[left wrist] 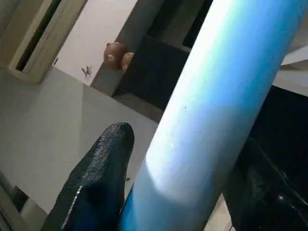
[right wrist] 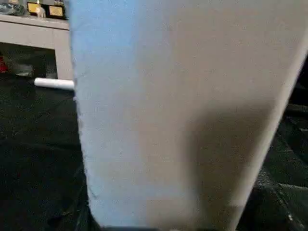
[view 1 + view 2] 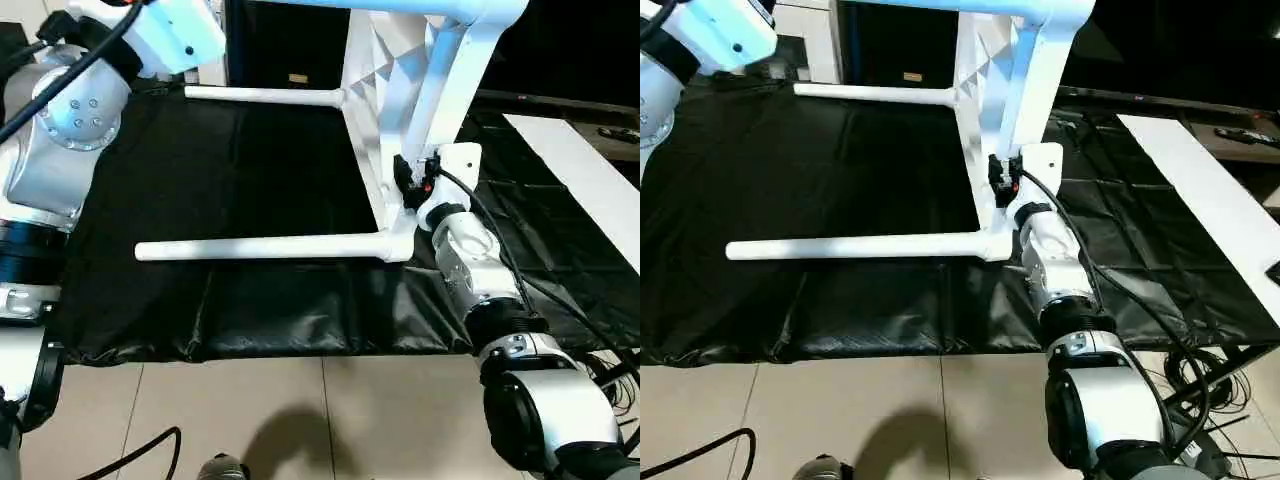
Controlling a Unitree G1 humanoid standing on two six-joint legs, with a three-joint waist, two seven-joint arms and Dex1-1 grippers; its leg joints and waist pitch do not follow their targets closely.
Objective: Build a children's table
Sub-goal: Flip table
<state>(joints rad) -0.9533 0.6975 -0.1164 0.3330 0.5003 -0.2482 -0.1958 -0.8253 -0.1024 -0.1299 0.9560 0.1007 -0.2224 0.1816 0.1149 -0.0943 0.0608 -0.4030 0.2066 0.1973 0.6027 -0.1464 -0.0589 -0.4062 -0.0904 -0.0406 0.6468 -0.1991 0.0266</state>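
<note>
Gripping a white leg between black fingers with the left gripper, high at the upper left. Clamping the right gripper against the tabletop, forearm stretched forward and up. Standing on edge on the black cloth, two lower legs pointing left.

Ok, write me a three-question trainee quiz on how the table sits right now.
1. True or false: the tabletop lies flat on the black cloth.
2. What lies to the robot's right of the tabletop? A) a flat white board B) a red box C) a chair
3. Fill in: ___ legs lie level just above the cloth, pointing to the robot's left.

Key: 1 false, it stands on edge; 2 A; 3 two.
</note>
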